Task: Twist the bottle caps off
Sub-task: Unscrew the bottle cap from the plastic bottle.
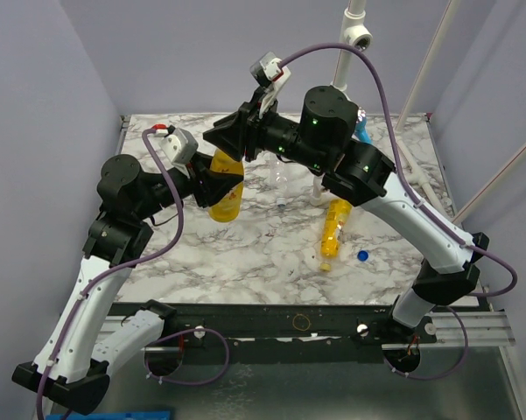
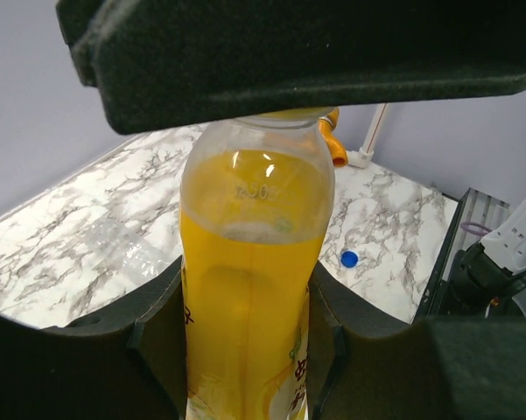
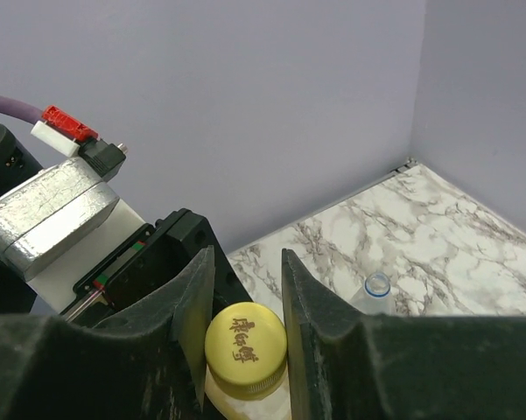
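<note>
A yellow-orange bottle (image 1: 227,191) (image 2: 249,262) stands upright over the back left of the table. My left gripper (image 1: 212,184) (image 2: 249,354) is shut on its body, one finger on each side of the label. The bottle's yellow cap (image 3: 245,347) carries printed characters on top. My right gripper (image 1: 234,140) (image 3: 247,293) comes in from the side and is shut on that cap, both fingers pressed against its ribbed rim. In the left wrist view the right gripper's black fingers (image 2: 306,61) hide the cap. A loose blue cap (image 1: 362,255) (image 2: 350,258) lies on the table at the right.
A second yellow-orange bottle (image 1: 334,232) lies on its side right of centre. A clear bottle (image 1: 282,182) (image 3: 376,289) with an open neck and blue ring lies behind the arms. The marble table (image 1: 245,262) is walled at the left and back. A white pole (image 1: 350,52) rises at the back.
</note>
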Tool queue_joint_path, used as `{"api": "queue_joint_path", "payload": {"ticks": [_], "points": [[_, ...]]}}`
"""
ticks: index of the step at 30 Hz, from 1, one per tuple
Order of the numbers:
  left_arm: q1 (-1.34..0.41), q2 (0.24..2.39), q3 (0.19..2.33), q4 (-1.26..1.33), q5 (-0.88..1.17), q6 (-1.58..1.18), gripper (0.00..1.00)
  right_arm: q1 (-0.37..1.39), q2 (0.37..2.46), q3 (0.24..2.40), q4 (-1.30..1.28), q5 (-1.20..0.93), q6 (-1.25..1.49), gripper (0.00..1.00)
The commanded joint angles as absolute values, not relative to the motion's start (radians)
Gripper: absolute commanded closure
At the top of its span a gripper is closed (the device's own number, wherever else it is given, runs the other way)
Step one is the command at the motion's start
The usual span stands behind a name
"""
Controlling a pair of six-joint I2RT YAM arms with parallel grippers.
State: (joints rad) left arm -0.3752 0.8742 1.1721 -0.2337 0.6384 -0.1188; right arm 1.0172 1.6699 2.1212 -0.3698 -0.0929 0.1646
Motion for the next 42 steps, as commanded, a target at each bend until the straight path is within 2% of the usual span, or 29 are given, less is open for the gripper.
{"api": "queue_joint_path", "payload": {"ticks": [1, 5, 10, 14, 18, 21, 23, 25, 27, 29, 34, 38, 42], "points": [[-0.372, 0.864, 1.178, -0.241, 0.657, -0.12, 1.0, 1.019, 1.669, 2.148, -0.38, -0.115, 0.162, 0.99], [-0.373, 0.872, 1.201, -0.239, 0.854, -0.169, 1.0, 1.019, 1.625, 2.11, -0.347, -0.259, 0.114, 0.99], [-0.375, 0.896, 1.218, -0.158, 1.261, -0.369, 1.0, 1.02, 1.514, 1.977, -0.242, -0.723, 0.066, 0.99], [-0.382, 0.901, 1.231, -0.144, 1.374, -0.426, 1.0, 1.019, 1.476, 1.924, -0.198, -1.009, 0.085, 0.99], [-0.387, 0.904, 1.238, -0.144, 1.398, -0.442, 1.0, 1.019, 1.469, 1.916, -0.19, -1.085, 0.091, 0.99], [-0.386, 0.901, 1.235, -0.141, 1.355, -0.414, 1.0, 1.02, 1.457, 1.905, -0.178, -0.984, 0.085, 0.99], [-0.386, 0.897, 1.229, -0.14, 1.306, -0.375, 1.0, 1.019, 1.441, 1.879, -0.132, -0.796, 0.102, 0.78], [-0.386, 0.891, 1.216, -0.143, 1.214, -0.324, 1.0, 1.019, 1.432, 1.86, -0.096, -0.546, 0.126, 0.45], [-0.385, 0.886, 1.213, -0.176, 1.097, -0.255, 1.0, 1.019, 1.444, 1.884, -0.118, -0.353, 0.131, 0.3], [-0.385, 0.88, 1.209, -0.193, 0.98, -0.202, 1.0, 1.019, 1.462, 1.92, -0.16, -0.228, 0.138, 0.22], [-0.385, 0.865, 1.201, -0.205, 0.797, -0.115, 1.0, 1.019, 1.545, 2.054, -0.326, -0.038, 0.163, 0.2], [-0.385, 0.871, 1.197, -0.209, 0.65, -0.084, 1.0, 1.02, 1.61, 2.137, -0.423, -0.006, 0.165, 0.32], [-0.385, 0.874, 1.193, -0.22, 0.578, -0.064, 1.0, 1.019, 1.621, 2.143, -0.421, -0.011, 0.168, 0.4]]}}
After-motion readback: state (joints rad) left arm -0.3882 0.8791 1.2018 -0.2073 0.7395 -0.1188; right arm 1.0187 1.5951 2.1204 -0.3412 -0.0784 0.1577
